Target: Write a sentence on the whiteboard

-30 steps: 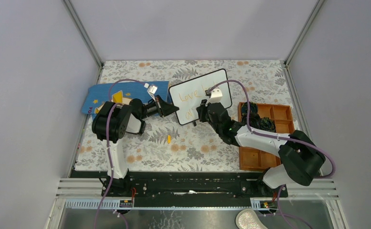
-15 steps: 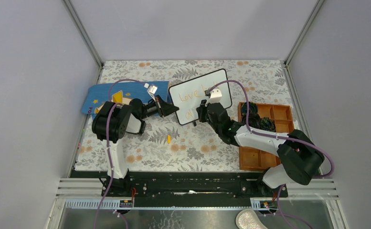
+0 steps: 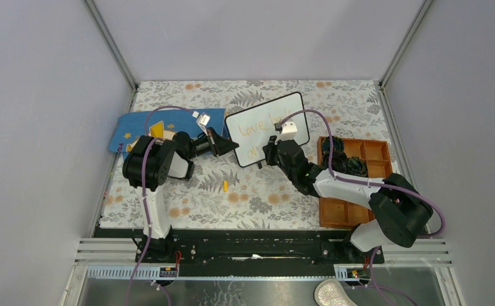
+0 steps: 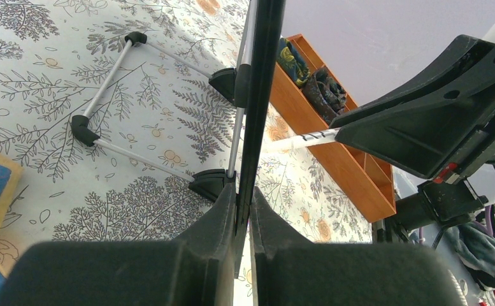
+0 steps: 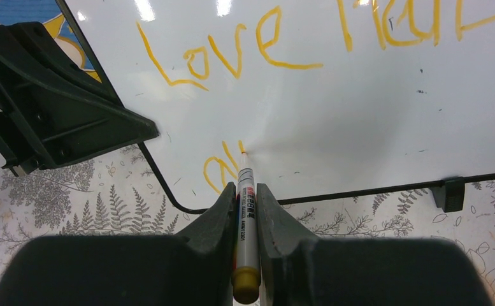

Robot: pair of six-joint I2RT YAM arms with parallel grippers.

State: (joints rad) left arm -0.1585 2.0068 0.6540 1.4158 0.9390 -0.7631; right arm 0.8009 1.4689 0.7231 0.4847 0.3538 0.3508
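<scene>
Whiteboard [image 3: 294, 105] stands ahead of both arms, left pincer [image 3: 230, 145] clenched on its edge. Left wrist: same clamp, edge-on. Right wrist: right pincer [image 5: 246, 203] grasps the marker [image 5: 245, 185], tip just ahead on the sentence [image 5: 232, 57], apparently mid-second-line; next strokes need steady rightward travel.

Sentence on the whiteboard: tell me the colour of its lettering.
The sentence is yellowish orange; the right wrist view shows it best.

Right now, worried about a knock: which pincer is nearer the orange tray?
Right. The right pincer, holding the marker at the whiteboard, sits left of the tray; the left pincer clamps the whiteboard's opposite edge, farther away.
</scene>
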